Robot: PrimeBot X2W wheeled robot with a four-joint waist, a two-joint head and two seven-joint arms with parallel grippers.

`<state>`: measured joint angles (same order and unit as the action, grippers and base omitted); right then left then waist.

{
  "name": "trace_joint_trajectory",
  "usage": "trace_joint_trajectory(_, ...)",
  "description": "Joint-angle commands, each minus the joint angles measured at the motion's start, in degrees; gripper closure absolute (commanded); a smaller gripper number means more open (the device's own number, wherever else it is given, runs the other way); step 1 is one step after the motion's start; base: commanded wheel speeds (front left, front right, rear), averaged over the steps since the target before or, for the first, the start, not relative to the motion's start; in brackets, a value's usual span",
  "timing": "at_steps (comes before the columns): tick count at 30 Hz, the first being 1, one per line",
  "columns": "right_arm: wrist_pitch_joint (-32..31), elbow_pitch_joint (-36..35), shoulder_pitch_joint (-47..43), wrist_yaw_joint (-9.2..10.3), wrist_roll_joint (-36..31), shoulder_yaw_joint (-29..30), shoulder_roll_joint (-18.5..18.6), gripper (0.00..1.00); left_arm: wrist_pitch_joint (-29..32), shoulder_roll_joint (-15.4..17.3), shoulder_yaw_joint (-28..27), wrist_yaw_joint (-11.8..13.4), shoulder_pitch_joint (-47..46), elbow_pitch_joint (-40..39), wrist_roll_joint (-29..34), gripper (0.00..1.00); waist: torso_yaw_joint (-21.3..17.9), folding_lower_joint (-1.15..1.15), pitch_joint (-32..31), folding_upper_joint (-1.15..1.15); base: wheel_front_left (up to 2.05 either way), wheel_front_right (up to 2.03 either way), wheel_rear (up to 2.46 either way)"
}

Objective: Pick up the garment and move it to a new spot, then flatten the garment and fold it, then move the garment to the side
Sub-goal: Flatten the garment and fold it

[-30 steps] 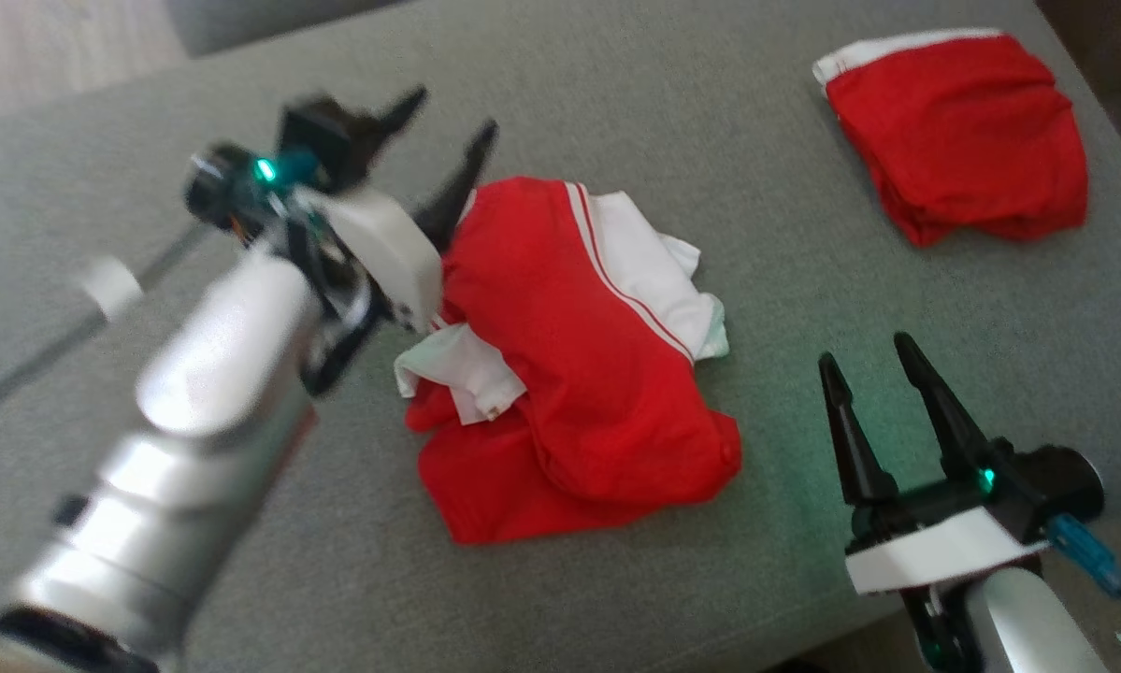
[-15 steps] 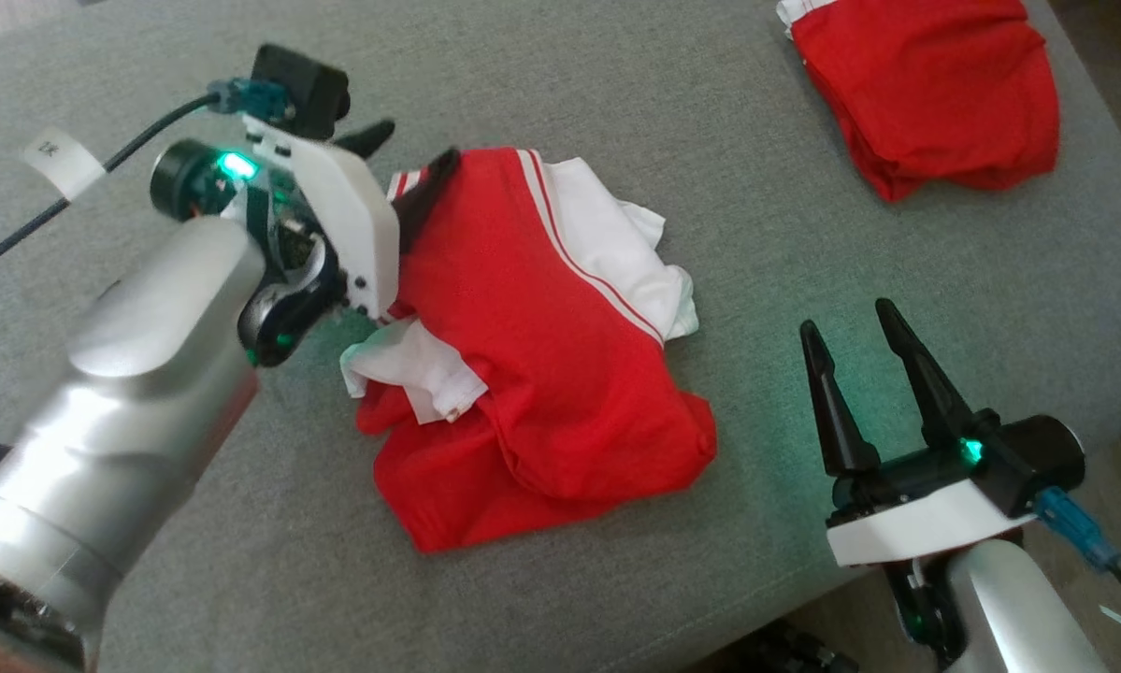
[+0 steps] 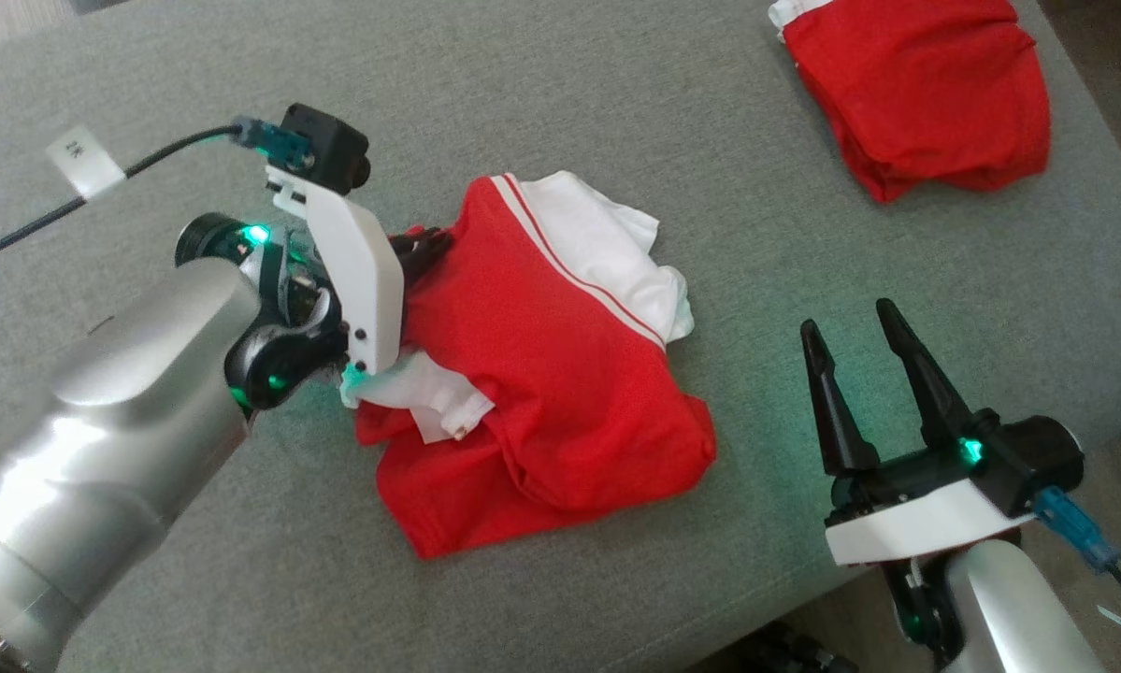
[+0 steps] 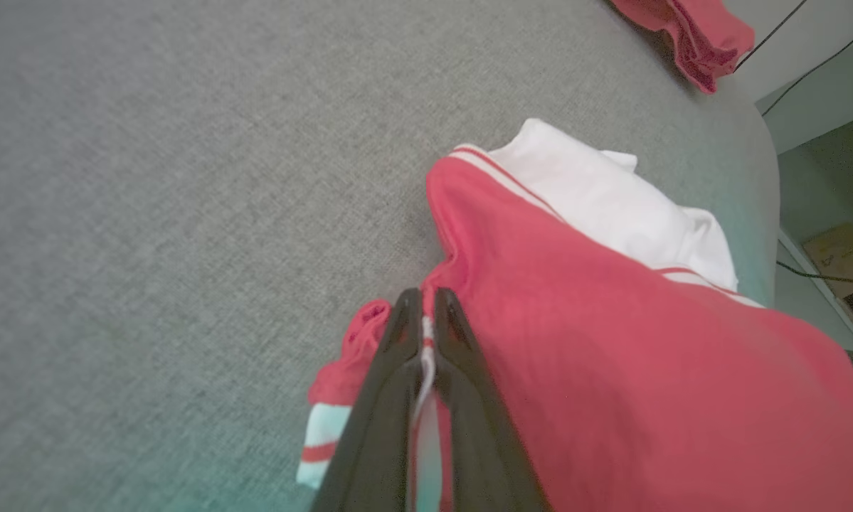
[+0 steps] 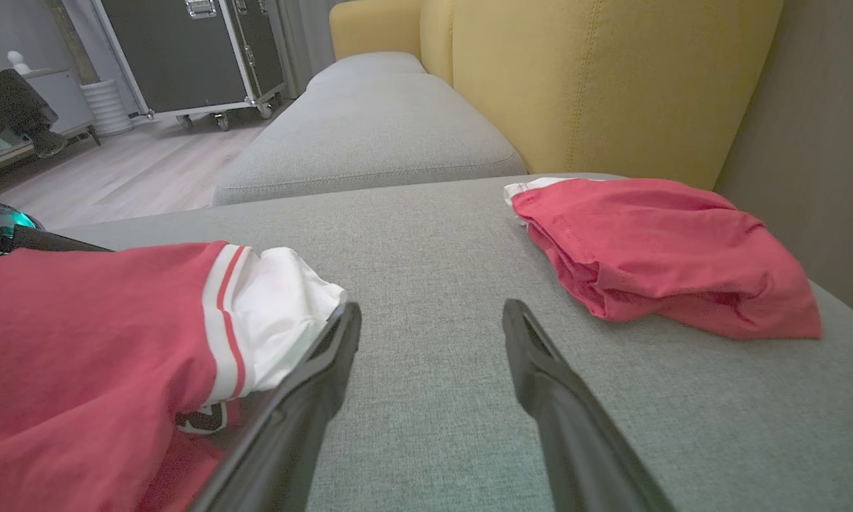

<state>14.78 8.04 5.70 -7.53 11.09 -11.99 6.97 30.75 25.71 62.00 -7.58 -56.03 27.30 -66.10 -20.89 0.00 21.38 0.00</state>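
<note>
Now the left gripper (image 3: pixel 424 245) is clenched on the garment (image 3: pixel 560 374). In the left wrist view its two dark fingers (image 4: pixel 462 370) stand almost together, and a thin fold of the red and white hem is pinched between them. Half a second earlier, in the head view, these fingers were spread apart at the same upper left edge of the cloth. That edge is now bunched a little toward the claw. The rest of the garment lies as before, crumpled in the middle of the frame on the grey cushion (image 3: pixel 616 84), with the white part toward the top of the frame. The right gripper (image 3: pixel 847 317) has not moved. It hovers at the lower right of the head view, its fingers wide apart and holding nothing, near the garment but not touching it. A second red garment (image 3: pixel 925 93), folded, lies at the upper right of the frame, well apart from the first.
</note>
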Motion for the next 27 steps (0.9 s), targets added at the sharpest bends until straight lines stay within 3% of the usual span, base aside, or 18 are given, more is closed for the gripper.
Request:
trace_joint_trajectory(1,0.2,-1.3,1.1,0.04,-0.1,-0.8,0.1,0.0,-0.8,2.0,-1.2,0.1,-1.7,-2.2,0.2,1.0,-0.2,0.0,-0.3,0.0,0.0,0.0,0.0)
trace_joint_trajectory(4,0.2,-1.0,1.1,0.04,-0.1,-1.2,0.0,0.0,-5.7,2.7,-0.3,0.1,-3.2,-4.5,1.9,1.0,-0.6,0.0,-1.2,0.0,0.0,0.0,0.0)
trace_joint_trajectory(8,0.2,-0.4,0.6,0.04,-0.1,-1.8,-0.1,0.0,-16.4,1.0,1.5,0.1,-8.7,-6.0,5.8,1.0,-1.3,0.0,-3.8,0.0,0.0,0.0,0.0)
trace_joint_trajectory(19,0.2,0.3,-2.3,0.04,-0.5,-0.8,1.0,0.0,-40.8,-4.8,3.1,0.1,-26.9,2.2,13.0,1.0,-0.3,0.0,-11.4,0.0,0.0,0.0,0.0)
trace_joint_trajectory(23,0.2,-0.2,-3.8,0.04,-0.8,0.3,1.5,0.0,-44.0,-3.6,3.8,0.1,-26.4,1.7,11.8,1.0,2.4,0.0,-13.1,0.0,0.0,0.0,0.0)
trace_joint_trajectory(27,0.2,-0.9,-5.6,0.04,-0.9,1.7,1.8,0.0,-44.6,-0.3,6.7,0.1,-18.0,-1.0,9.4,1.0,6.4,0.0,-13.7,0.0,0.0,0.0,0.0)
